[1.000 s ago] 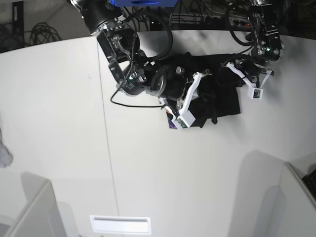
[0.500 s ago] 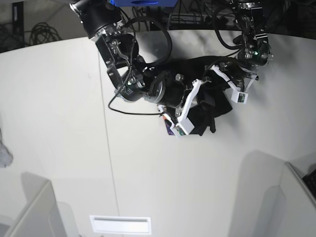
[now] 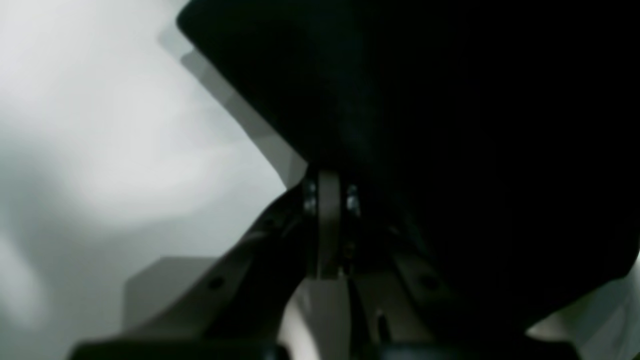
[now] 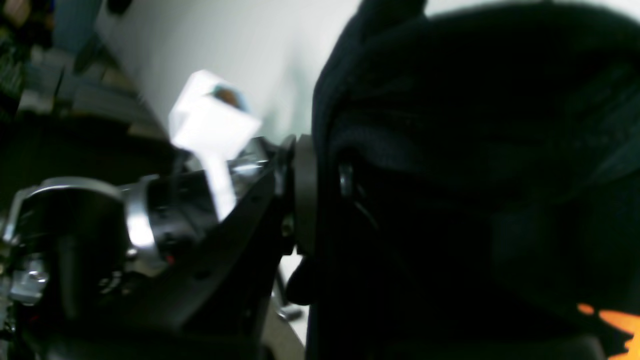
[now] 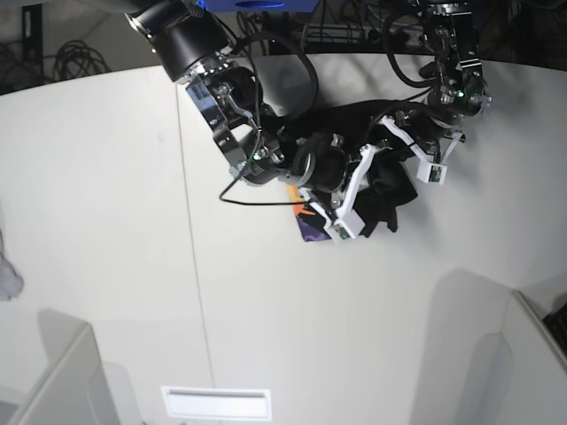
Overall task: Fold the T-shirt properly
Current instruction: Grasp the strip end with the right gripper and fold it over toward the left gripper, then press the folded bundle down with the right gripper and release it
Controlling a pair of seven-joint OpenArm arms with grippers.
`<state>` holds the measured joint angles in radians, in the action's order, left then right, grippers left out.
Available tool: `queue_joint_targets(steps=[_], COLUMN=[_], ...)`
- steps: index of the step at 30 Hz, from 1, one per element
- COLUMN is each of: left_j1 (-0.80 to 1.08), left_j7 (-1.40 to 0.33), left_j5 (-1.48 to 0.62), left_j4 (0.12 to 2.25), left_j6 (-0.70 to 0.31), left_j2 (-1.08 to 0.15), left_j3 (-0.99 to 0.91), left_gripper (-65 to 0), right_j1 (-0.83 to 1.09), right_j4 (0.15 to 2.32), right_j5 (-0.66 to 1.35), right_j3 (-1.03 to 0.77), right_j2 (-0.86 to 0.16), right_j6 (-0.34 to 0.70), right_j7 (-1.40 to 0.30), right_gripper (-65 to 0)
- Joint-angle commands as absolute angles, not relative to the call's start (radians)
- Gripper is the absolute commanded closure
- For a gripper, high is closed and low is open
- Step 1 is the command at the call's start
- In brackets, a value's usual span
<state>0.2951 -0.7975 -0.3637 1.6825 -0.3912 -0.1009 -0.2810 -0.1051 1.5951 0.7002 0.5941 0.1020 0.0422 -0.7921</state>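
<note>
The black T-shirt (image 5: 383, 181) is bunched up at the back of the white table (image 5: 133, 221), between both arms. A strip of its orange and purple print (image 5: 310, 221) shows at the lower left edge of the heap. My right gripper (image 5: 365, 170) comes in from the left and is shut on a fold of the T-shirt (image 4: 450, 175); one finger (image 4: 305, 195) shows, the other is under cloth. My left gripper (image 5: 400, 142) reaches in from the right. Its fingers (image 3: 327, 220) are pressed together at the edge of the black cloth (image 3: 450, 125).
White box-like walls stand at the front left (image 5: 62, 381) and front right (image 5: 532, 354), with a white slot (image 5: 217, 403) at the front edge. A grey scrap (image 5: 7, 279) lies at the far left. Cables (image 5: 80, 57) hang behind the table.
My left gripper has carried its part of the shirt leftward, close to the right gripper. The cloth has gathered into a tighter heap, and more of the orange print shows.
</note>
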Motion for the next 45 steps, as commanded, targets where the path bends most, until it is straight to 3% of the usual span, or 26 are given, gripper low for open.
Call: queue_joint_targets(steps=[1, 26, 38, 45], left_j1=[0.303, 0.503, 0.516, 0.516], left_j7=[-0.803, -0.805, -0.805, -0.805], left_j5=[-0.357, -0.363, -0.363, -0.363], left_j4=[1.715, 1.874, 1.873, 1.873], left_j6=[-0.392, -0.398, -0.398, -0.398], left_j2=[-0.108, -0.105, -0.104, -0.104], left_j3=[-0.285, -0.641, -0.68, -0.68], left_gripper=[0.0, 0.0, 0.0, 0.0], right_j1=[-0.125, -0.137, -0.139, -0.151], right_j4=[1.601, 1.589, 1.569, 1.569], right_j5=[0.716, 0.711, 0.711, 0.714], right_j3=[0.604, 0.667, 0.671, 0.674], right_j2=[0.117, 0.119, 0.12, 0.12], right_j6=[0.054, 0.056, 0.054, -0.013], right_j7=[-0.765, -0.762, -0.743, -0.717], right_gripper=[0.0, 0.0, 0.0, 0.0])
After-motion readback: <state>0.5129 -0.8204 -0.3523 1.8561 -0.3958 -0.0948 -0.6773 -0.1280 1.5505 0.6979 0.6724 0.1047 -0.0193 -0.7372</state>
